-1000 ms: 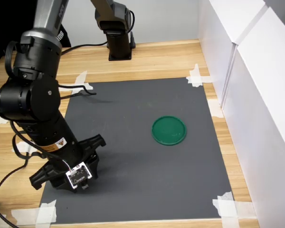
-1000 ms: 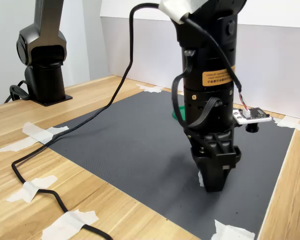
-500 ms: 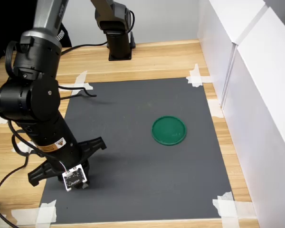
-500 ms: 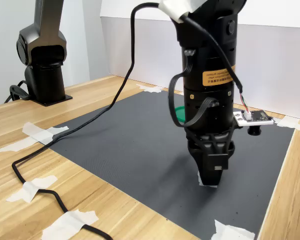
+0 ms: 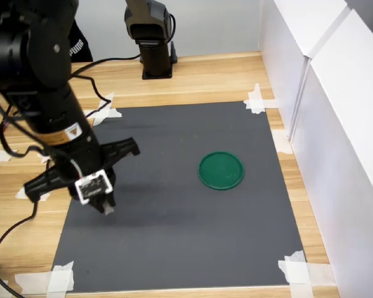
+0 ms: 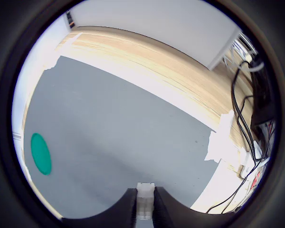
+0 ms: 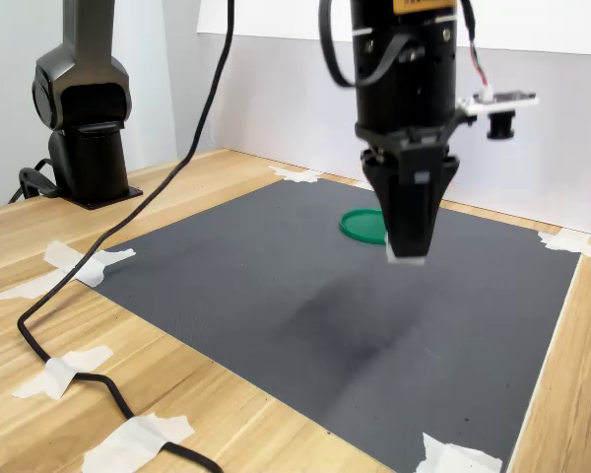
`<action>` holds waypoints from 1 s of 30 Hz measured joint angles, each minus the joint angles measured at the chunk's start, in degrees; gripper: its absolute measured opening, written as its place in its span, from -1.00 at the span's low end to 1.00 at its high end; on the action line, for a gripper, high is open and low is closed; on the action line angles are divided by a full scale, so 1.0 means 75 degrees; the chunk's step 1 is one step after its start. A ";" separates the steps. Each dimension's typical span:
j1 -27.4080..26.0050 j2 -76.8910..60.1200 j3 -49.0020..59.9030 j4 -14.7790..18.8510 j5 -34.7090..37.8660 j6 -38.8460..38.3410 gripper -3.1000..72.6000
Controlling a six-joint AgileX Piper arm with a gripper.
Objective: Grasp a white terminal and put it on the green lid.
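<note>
1. In the wrist view, nearest the camera, the small white blocky plastic terminal (image 6: 145,200) is seen pinched between the two dark jaws of the black gripper (image 6: 145,209); the jaws are closed to the terminal's width, one touching each side of it.
2. In the second exterior view the gripper (image 7: 407,246) is seen pointing straight down, raised clear of the dark grey rectangular mat (image 7: 305,296); the terminal (image 7: 405,256) shows as a pale tip at the lower end of the jaws; a blurred shadow lies on the mat beneath.
3. In the first exterior view the gripper (image 5: 105,205) is found over the mat (image 5: 180,205) towards the first exterior view's left, with the terminal (image 5: 108,210) at its tip.
4. Farther off, the flat round dark-green plastic lid (image 5: 221,170) lies flat on the mat, well apart from the gripper, towards the first exterior view's right; in the second exterior view the lid (image 7: 362,226) is partly hidden behind the gripper; in the wrist view it (image 6: 41,153) appears near the mat's edge.
5. The mat is fixed by white tape scraps (image 5: 295,268) to the light wooden table (image 5: 199,74); a black robot base (image 5: 150,37) stands at the table's far edge.
</note>
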 joint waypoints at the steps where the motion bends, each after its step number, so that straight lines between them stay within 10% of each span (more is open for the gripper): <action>1: 0.0145 -0.0090 0.0000 0.0000 0.0092 0.0008 -0.70; 30: 0.3222 -0.1419 0.2553 -0.0249 -0.0890 0.0623 -0.70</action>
